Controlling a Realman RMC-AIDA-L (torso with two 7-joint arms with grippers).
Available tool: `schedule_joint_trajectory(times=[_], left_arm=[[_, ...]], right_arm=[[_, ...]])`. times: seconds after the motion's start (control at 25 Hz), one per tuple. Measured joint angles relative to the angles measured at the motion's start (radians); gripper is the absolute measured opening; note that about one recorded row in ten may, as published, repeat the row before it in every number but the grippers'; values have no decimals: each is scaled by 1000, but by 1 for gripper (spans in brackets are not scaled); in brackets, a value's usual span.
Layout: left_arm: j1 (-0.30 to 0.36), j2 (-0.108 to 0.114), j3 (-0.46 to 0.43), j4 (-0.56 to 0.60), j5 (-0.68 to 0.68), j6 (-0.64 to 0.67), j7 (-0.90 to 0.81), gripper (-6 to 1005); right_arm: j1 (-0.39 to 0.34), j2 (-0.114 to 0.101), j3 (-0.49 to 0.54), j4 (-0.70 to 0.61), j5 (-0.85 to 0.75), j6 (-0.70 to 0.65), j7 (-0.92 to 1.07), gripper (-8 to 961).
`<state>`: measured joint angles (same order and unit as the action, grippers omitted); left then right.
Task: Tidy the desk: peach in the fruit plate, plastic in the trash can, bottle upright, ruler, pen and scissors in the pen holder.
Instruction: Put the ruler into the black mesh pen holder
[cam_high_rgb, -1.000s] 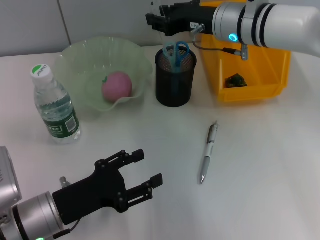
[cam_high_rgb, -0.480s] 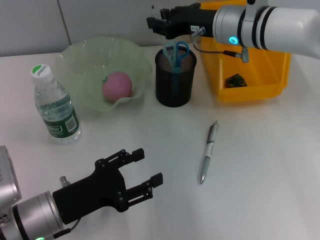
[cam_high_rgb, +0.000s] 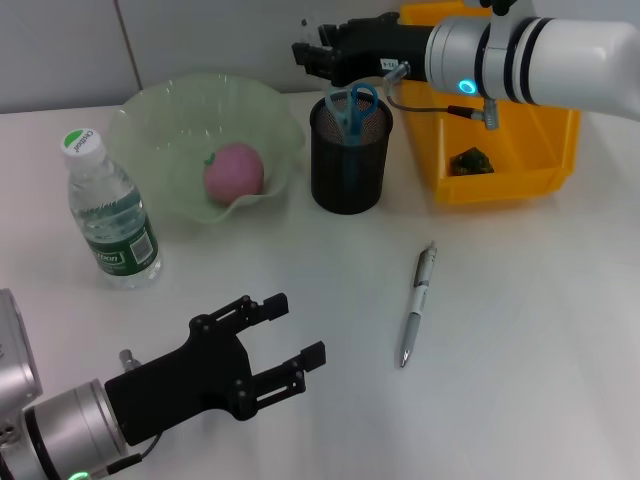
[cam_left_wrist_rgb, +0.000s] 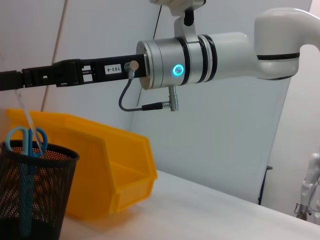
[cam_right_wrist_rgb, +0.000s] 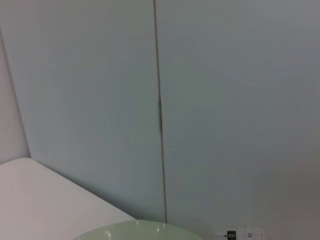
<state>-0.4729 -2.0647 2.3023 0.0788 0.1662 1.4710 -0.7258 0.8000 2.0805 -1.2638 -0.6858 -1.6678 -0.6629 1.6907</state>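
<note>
One item left loose: slim silver-grey & white click pen, flat on the plain white desk, dark tip toward me, well apart from both my grippers.
Pen holder: black wire-mesh cylindrical cup, upright betw. bowl & bin.
Scissors: blue & light teal handles sticking up out of the mesh cup, blades down inside; left wrist view shows them too.
Ruler: clear straight plastic strip, leaning in the cup beside the scissors, seen in left wrist & head views.
Peach: round pink fruit w/ small green stem, lying inside the bowl.
Fruit plate: wide translucent pale green bowl, wavy rim, just beside the mesh cup.
Bottle: small clear plastic water bottle, green label, white cap, standing upright near the bowl.
Trash can: bright yellow rectangular bin, a dark crumpled piece in its bottom.
Right gripper: mine, up in the air just above & behind the mesh cup rim, holding nothing; can't tell fingers apart or together.
Left gripper: mine, low over bare desk near me, fingers apart, nothing betw. them.
</note>
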Motion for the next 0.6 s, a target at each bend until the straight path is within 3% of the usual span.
schedule_joint_trajectory(times=[0.6], left_arm=[[-3, 1, -15, 1, -1, 0, 0, 754]], right_arm=[[-17, 0, -6, -32, 6, -1, 4, 562]])
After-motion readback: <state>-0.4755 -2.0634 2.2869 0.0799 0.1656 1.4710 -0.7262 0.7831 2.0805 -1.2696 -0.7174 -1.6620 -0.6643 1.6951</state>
